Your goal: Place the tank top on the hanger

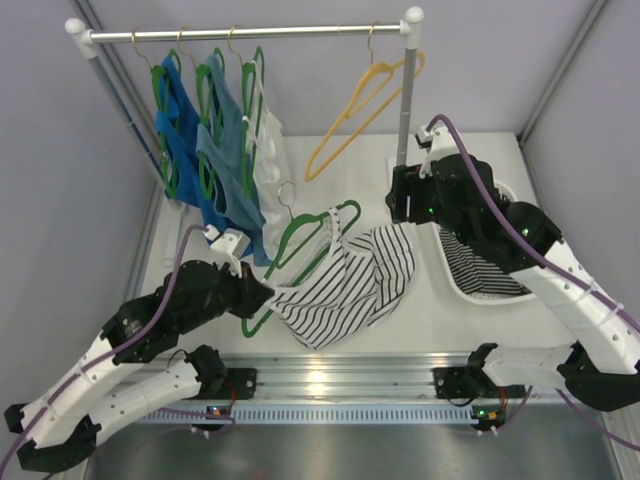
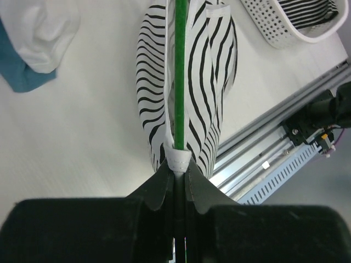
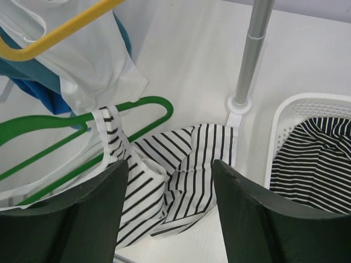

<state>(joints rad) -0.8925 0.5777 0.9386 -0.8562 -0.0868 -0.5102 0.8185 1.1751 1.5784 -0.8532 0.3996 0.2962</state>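
Striped tank top crumpled, strap seemingly looped over held green hanger

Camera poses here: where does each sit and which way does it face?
Top external: above and behind, looking down at the table; left arm and right arm show.
Left wrist: on the left tool, looking along the slim green hanger it grips; shut fingers show.
Right wrist: on the right tool, looking down past open fingers.
Shared: all see the striped white tank top.

Lab test cell: grey panels, alu rail
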